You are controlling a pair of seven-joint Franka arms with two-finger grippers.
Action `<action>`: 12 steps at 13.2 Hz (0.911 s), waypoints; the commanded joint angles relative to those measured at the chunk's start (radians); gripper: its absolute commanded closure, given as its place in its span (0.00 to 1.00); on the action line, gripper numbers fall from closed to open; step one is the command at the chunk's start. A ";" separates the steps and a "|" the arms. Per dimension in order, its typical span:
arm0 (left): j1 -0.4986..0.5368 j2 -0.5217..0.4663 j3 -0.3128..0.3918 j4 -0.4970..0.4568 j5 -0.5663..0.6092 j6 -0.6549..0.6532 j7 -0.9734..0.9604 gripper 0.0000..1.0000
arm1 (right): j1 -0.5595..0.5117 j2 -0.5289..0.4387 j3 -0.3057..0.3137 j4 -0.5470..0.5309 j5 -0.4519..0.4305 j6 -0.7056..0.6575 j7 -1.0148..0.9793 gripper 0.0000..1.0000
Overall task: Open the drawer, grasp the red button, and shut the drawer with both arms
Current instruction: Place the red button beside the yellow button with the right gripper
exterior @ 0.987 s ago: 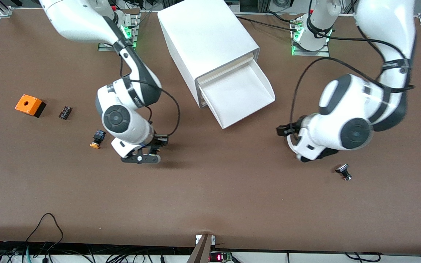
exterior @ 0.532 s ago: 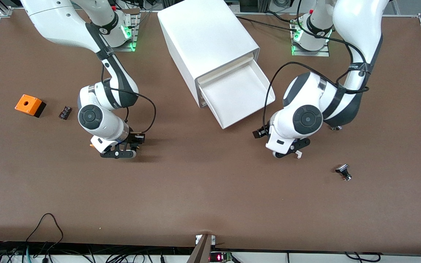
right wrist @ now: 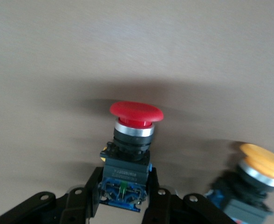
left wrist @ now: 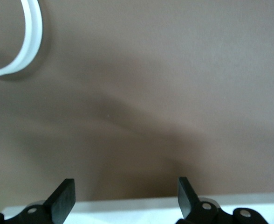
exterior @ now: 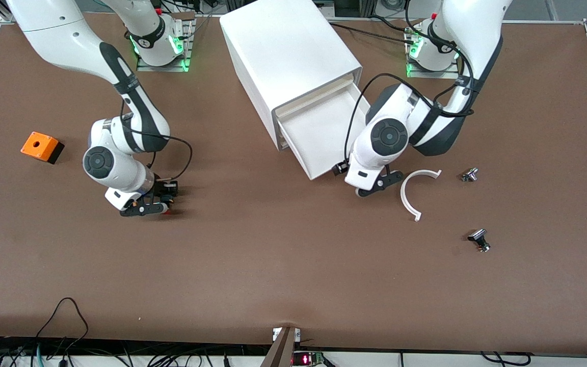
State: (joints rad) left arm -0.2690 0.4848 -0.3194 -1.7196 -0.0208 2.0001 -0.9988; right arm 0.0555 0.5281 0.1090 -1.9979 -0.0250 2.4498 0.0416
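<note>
Cabinet (exterior: 288, 61) stands mid-surface with its drawer (exterior: 331, 135) pulled open toward five o'clock, the left gripper (exterior: 375, 186) at the drawer's front corner with fingers (left wrist: 62, 200) spread wide and empty, the right gripper (exterior: 145, 206) at the cabinet's eight o'clock pinching the red-capped button (right wrist: 134, 135).

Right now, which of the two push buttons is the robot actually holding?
The red-capped button: the right gripper is shut on its black-and-blue body. The orange-capped button lies free on the table beside it.
</note>
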 commanded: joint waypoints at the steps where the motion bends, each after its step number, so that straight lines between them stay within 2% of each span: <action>1: 0.001 -0.048 -0.036 -0.064 0.018 0.014 -0.018 0.03 | -0.014 -0.017 0.014 -0.024 0.016 0.011 -0.035 0.89; 2: -0.001 -0.049 -0.044 -0.074 0.015 0.014 -0.018 0.03 | -0.016 -0.016 0.014 -0.024 0.016 0.009 -0.035 0.71; 3: 0.001 -0.051 -0.058 -0.077 0.010 0.014 -0.018 0.03 | -0.017 -0.011 0.015 -0.022 0.016 0.009 -0.035 0.46; 6: 0.005 -0.052 -0.099 -0.098 0.005 0.011 -0.020 0.03 | -0.019 -0.016 0.015 -0.012 0.016 -0.012 -0.031 0.00; 12: 0.001 -0.052 -0.165 -0.121 -0.004 0.012 -0.078 0.03 | -0.036 -0.088 -0.006 0.114 0.014 -0.169 -0.043 0.00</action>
State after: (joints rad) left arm -0.2714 0.4661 -0.4617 -1.8045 -0.0209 2.0013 -1.0533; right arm 0.0376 0.4878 0.1078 -1.9112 -0.0250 2.3434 0.0270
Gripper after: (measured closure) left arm 0.026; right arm 0.000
